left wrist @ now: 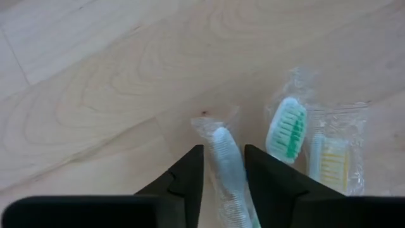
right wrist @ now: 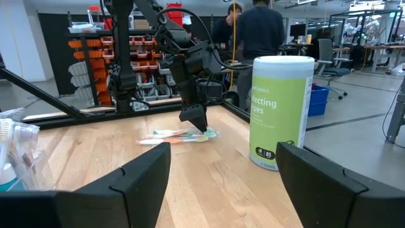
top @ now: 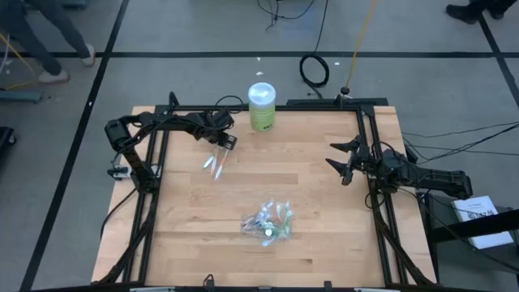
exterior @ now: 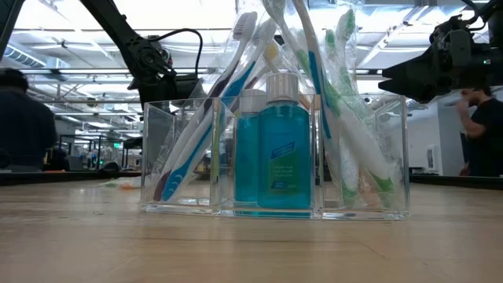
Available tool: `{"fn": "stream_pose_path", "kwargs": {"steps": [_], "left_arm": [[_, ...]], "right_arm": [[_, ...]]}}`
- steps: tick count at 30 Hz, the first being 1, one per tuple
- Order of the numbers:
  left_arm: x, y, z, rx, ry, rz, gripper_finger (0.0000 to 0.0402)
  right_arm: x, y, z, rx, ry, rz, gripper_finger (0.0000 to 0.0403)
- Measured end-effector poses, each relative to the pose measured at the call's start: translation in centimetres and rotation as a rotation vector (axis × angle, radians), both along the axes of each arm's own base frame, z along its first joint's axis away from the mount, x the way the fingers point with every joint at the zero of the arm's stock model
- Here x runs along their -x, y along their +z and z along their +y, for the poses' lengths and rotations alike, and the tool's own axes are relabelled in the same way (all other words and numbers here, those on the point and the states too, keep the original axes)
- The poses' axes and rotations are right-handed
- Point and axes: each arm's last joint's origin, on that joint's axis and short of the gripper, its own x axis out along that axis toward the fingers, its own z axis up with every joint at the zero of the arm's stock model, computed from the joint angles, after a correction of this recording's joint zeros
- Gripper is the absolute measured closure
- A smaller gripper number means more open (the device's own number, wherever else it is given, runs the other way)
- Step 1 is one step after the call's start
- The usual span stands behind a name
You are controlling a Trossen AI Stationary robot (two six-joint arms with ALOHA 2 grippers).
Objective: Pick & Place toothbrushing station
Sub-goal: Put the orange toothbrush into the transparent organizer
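Observation:
A clear compartmented holder (top: pixel 268 221) stands near the table's near middle. In the low view it holds several wrapped toothbrushes (exterior: pixel 236 86) and two blue bottles (exterior: pixel 284 149). Three more wrapped toothbrushes (top: pixel 215 165) lie on the wood at the far left: a white one (left wrist: pixel 228 174), a green-bristled one (left wrist: pixel 288 130) and a yellow-bristled one (left wrist: pixel 330 158). My left gripper (top: pixel 227 143) is down on these and closing on the white one. My right gripper (top: pixel 339 162) hangs open and empty at the table's right side. My left gripper (left wrist: pixel 224 152) has the white toothbrush's wrapped head end (left wrist: pixel 223 142) between its two fingers, not yet pinched. The fingers slant down from the far side and lie on either side of the brush, along its length. In the right wrist view (right wrist: pixel 200 126) the brush lies low at the table.
A green-and-white wipes canister (top: pixel 261 106) stands at the table's far edge, close to the left gripper. Black frame rails (top: pixel 369 154) run along both sides. Bare wood lies between the loose brushes and the holder. People show in the room beyond (right wrist: pixel 256 31).

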Motion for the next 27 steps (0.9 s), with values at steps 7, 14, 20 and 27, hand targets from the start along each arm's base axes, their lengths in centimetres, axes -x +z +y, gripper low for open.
{"fn": "stream_pose_path", "kwargs": {"steps": [7,14,20,27], "left_arm": [[0.0,0.0,0.0,-0.003,-0.013,0.004,0.0335],[-0.1,0.5,-0.2,-0.021,-0.062,0.004,0.0379],[-0.1,2.7,-1.0,-0.104,-0.084,-0.033,0.0382],[0.3,6.8,-2.8,-0.2,-0.138,-0.146,0.0383]], "right_arm": [[0.0,0.0,0.0,0.0,0.0,0.0,0.0124],[0.0,0.0,0.0,0.0,0.0,0.0,0.0124],[0.0,0.0,0.0,0.0,0.0,0.0,0.0124],[0.0,0.0,0.0,0.0,0.0,0.0,0.0124]]}}
